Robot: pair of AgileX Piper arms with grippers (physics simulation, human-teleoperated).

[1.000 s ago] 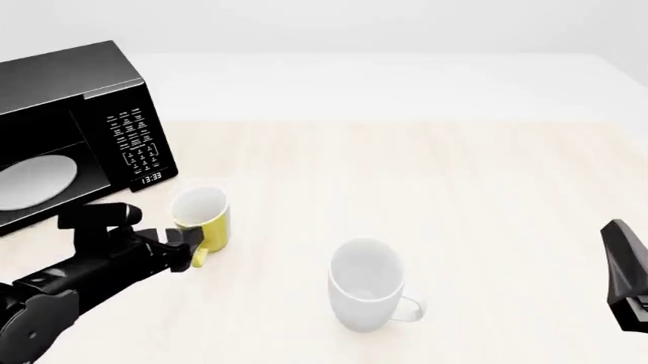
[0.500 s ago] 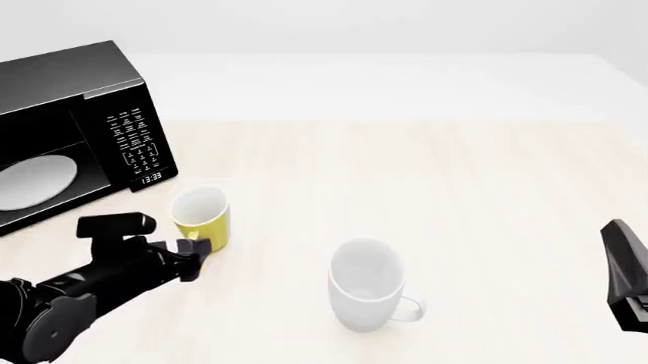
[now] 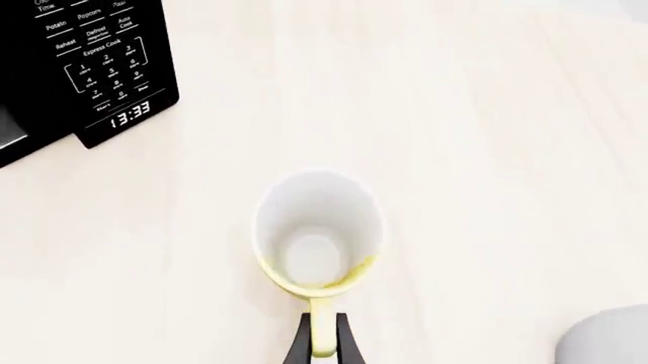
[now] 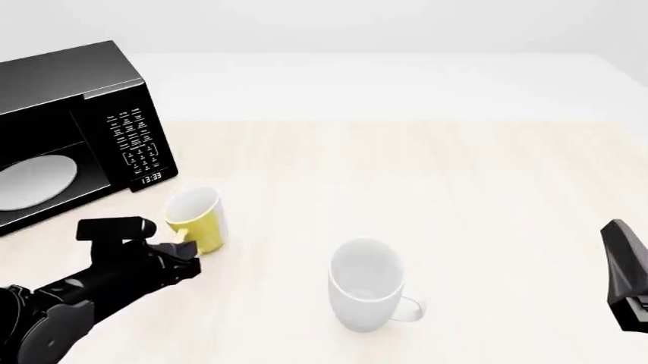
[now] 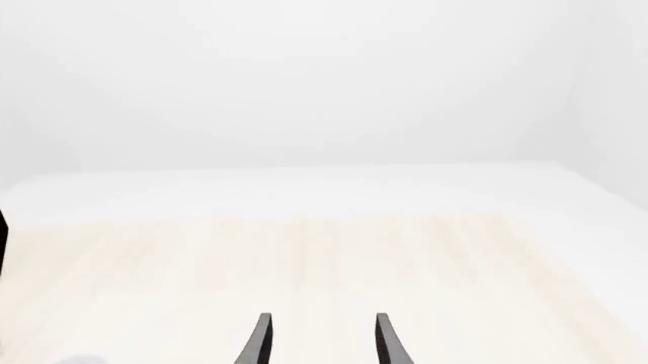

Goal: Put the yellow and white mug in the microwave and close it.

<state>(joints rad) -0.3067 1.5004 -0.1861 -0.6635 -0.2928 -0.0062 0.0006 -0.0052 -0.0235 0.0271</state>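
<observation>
The yellow and white mug (image 4: 194, 218) stands just in front of the microwave (image 4: 71, 83), whose cavity is open and shows its white plate (image 4: 36, 182). My left gripper (image 4: 187, 250) is shut on the mug's yellow handle (image 3: 322, 334). In the left wrist view both fingers (image 3: 300, 345) pinch the handle below the mug (image 3: 319, 227), with the keypad and clock of the microwave (image 3: 102, 61) beyond it. My right gripper (image 4: 615, 239) stays at the table's right edge. Its wrist view shows this gripper (image 5: 321, 341) open and holding nothing.
A larger all-white mug (image 4: 366, 284) stands right of and nearer than the yellow mug, and shows as a pale corner (image 3: 608, 341) in the left wrist view. Bare light wood table (image 4: 456, 189) stretches between the two arms.
The left gripper has closed on the mug's handle. The mug has shifted slightly left and leans a little. The right arm has not moved.
</observation>
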